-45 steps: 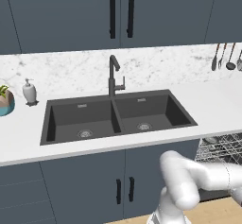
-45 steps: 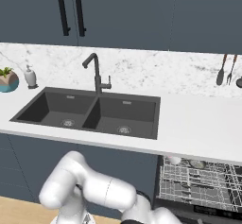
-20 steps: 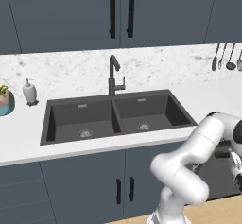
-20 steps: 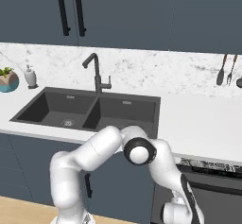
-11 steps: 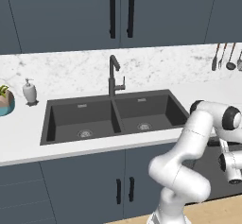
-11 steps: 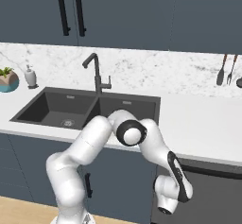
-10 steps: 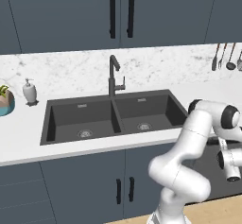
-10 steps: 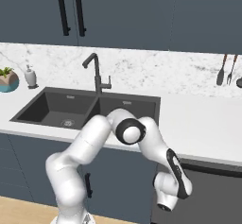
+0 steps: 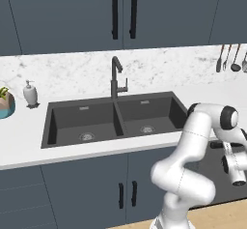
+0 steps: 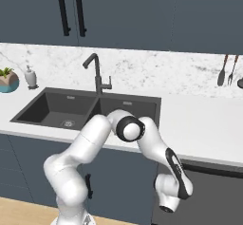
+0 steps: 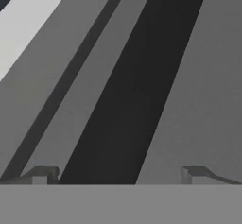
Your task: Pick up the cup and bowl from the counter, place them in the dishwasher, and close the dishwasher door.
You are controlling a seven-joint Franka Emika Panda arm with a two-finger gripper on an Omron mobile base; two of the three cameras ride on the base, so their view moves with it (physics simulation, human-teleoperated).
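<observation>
We see the dishwasher door (image 10: 209, 191) upright under the counter (image 10: 199, 124), right of the dark double sink (image 9: 116, 117), its black bar handle (image 11: 137, 90) running just ahead of our gripper (image 11: 118, 173), whose fingers stand wide apart, holding nothing. Our arm hangs down in front of the door. Far left, a soap dispenser (image 9: 30, 93) and teal plant pot (image 9: 5, 105) stand on the counter; utensils (image 10: 228, 70) hang at far right.

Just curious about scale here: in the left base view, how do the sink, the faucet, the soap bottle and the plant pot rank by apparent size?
1. sink
2. faucet
3. soap bottle and plant pot: unsure, pot cut off by the edge.
</observation>
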